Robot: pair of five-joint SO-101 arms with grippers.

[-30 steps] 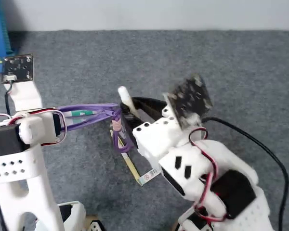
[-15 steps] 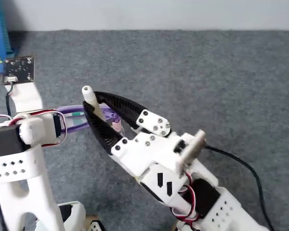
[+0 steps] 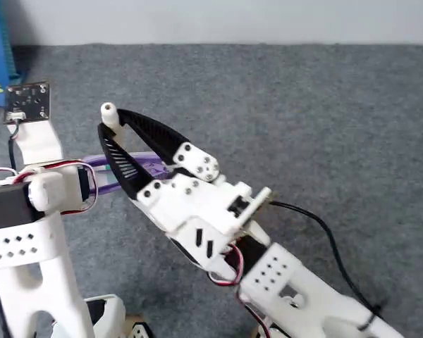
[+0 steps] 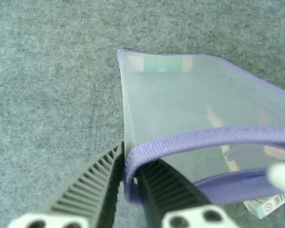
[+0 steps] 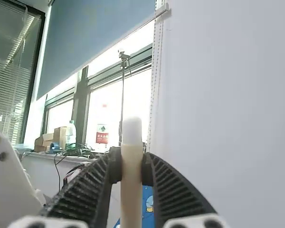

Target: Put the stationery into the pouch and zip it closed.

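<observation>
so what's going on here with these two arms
The left gripper is shut on the purple rim of the mesh pouch, holding it by one end over the grey table. The right gripper grips a cream-coloured stick, raised near the pouch with the stick pointing up. The stick is not in the pouch yet, and the pouch looks unzipped. A green item shows through the mesh.

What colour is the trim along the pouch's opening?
Purple; the trim shows best in the left wrist view.
</observation>
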